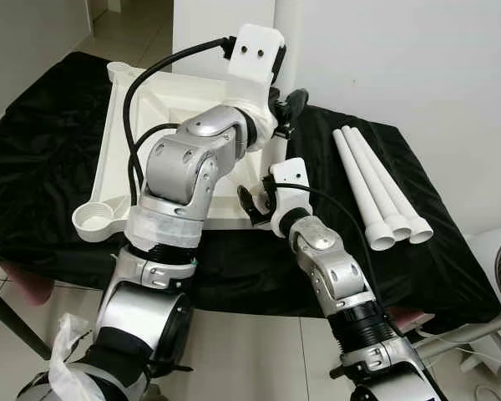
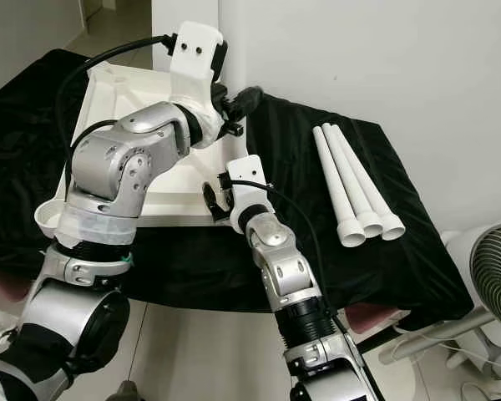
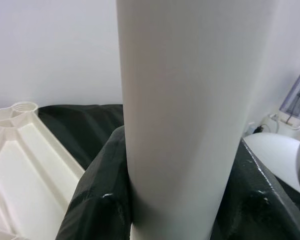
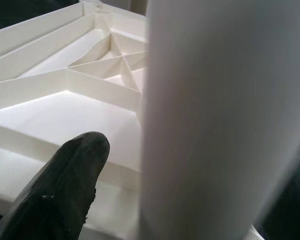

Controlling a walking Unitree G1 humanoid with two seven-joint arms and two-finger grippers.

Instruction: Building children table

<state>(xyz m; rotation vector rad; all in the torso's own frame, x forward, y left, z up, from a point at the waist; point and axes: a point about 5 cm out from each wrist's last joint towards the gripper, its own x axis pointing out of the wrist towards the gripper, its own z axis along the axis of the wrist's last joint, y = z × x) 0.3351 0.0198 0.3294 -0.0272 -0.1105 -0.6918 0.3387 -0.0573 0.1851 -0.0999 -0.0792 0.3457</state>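
Note:
A white tabletop [image 1: 163, 92] lies upside down on a black cloth, ribs facing up. A white table leg [image 3: 180, 125] stands upright at its near right corner. My left gripper [image 1: 285, 107] is shut on the upper part of that leg, black fingers [image 3: 95, 200] pressed against both sides. Lower down, my right gripper [image 1: 257, 205] sits around the same leg [image 4: 220, 125] close to the tabletop. One of its fingers [image 4: 70, 190] stands a little apart from the tube, so it is open.
Three more white legs [image 1: 376, 184] lie side by side on the cloth to the right. A threaded corner socket [image 3: 22, 106] shows on the tabletop. A fan [image 2: 493, 276] stands on the floor at right. A white wall is just behind.

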